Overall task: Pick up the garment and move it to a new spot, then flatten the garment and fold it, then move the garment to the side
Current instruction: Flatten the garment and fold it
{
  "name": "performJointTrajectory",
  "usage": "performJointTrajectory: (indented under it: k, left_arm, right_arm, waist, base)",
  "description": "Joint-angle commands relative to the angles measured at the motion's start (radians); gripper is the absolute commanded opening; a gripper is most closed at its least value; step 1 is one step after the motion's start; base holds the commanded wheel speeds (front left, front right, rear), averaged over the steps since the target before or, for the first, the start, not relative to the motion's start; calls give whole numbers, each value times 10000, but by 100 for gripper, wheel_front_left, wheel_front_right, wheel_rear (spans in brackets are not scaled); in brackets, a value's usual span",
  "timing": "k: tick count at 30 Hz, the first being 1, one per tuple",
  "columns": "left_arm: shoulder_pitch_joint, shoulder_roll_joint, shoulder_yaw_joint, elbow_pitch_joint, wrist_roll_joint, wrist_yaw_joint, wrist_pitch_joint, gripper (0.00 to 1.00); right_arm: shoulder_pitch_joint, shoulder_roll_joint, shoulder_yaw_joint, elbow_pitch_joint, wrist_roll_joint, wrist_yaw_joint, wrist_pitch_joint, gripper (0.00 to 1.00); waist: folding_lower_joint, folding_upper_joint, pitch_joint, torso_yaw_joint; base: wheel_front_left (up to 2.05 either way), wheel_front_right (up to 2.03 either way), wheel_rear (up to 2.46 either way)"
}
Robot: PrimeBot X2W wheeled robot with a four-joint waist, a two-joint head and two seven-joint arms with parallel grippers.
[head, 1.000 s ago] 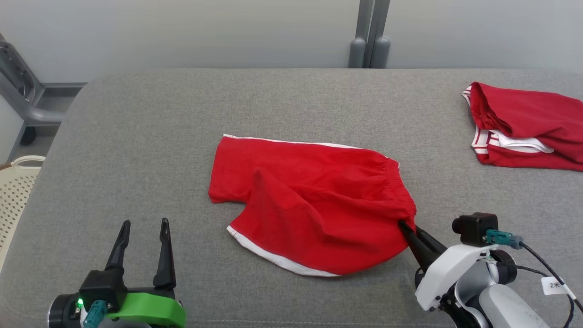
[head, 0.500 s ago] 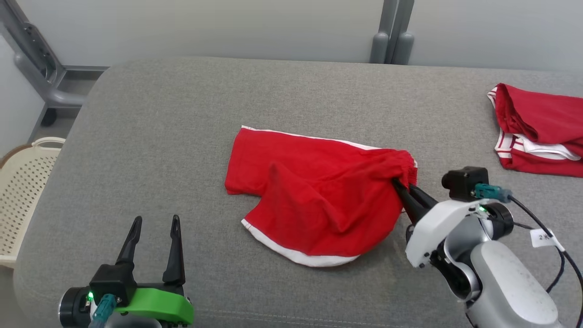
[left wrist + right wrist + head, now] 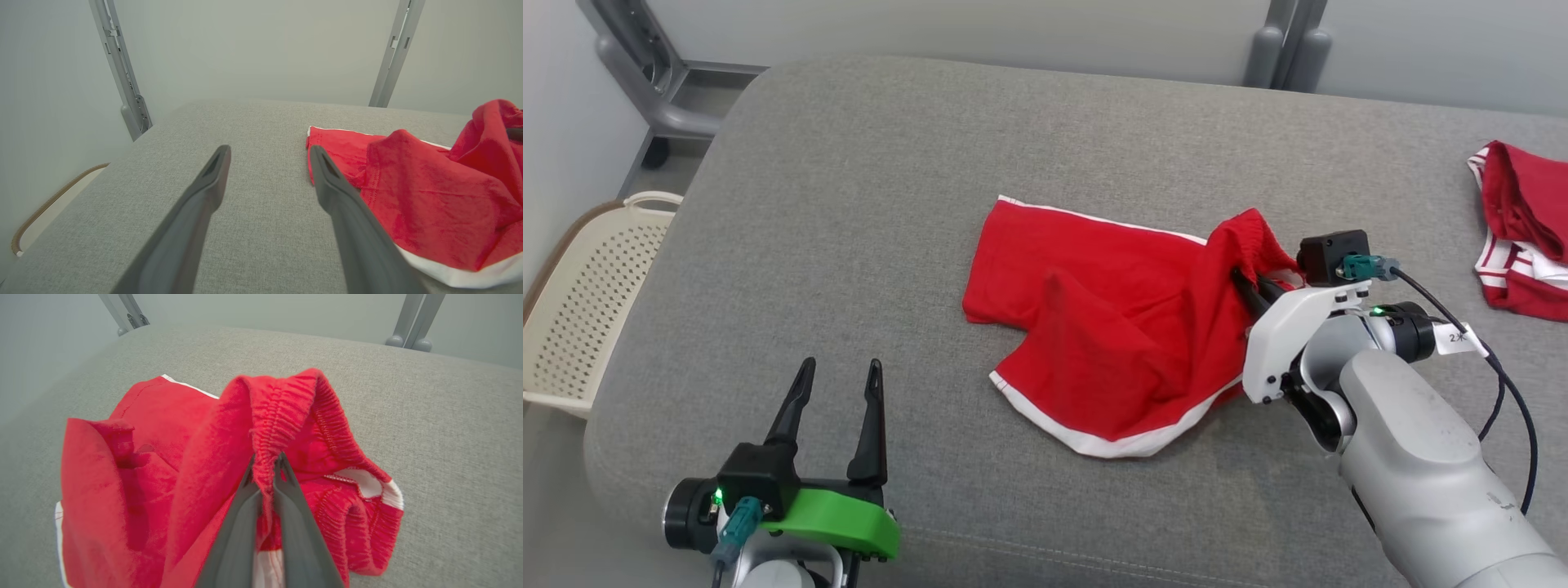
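- The red shorts lie crumpled near the middle of the grey padded table, well clear of all its edges. One leg is spread toward the left edge and a white-trimmed hem faces the near edge.
- The right gripper is pinched tight on the gathered elastic waistband and lifts it into a peak. The rest of the cloth drapes down and rests on the table.
- The left gripper stands with its jaws spread wide and holds nothing. It is by the near-left corner, apart from the shorts.
- The cloth looks thin, light and limp, so from one hold it will likely sag and bunch instead of carrying flat.
- The waistband is probably the best purchase, being the thickest and least slippery part. A second hold at its other end, or on a trimmed hem, should help spread the shorts.
- The woven table cover may drag on the fabric, so lifting seems safer than sliding.
- Another red garment sits at the right edge, well apart.
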Motion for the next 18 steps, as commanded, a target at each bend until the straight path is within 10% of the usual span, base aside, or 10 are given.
performJointTrajectory:
  k: [1, 8, 11, 18]
  left_arm:
    - [-161, 3, -58, 17, -78, -30, -31, 100]
    - [-181, 1, -306, 162, -148, 87, -31, 100]
    - [-137, 1, -269, 158, -174, 136, -31, 100]
    - [81, 0, -147, 153, -94, 147, -31, 100]
  right_arm:
    - [-215, -18, 0, 276, -40, -4, -198, 0]
    - [-874, 126, 262, 2090, -16, -4, -1322, 0]
    - [-993, 185, 435, 2537, 159, -4, -1664, 100]
    - [-620, -14, 999, 2561, 800, -4, -2805, 100]
  waist:
    - [0, 0, 182, 265]
    - [0, 0, 111, 447]
    - [0, 0, 61, 362]
    - [0, 0, -208, -42]
  base:
    - [0, 0, 0]
    - [0, 0, 0]
    - [0, 0, 0]
    - [0, 0, 0]
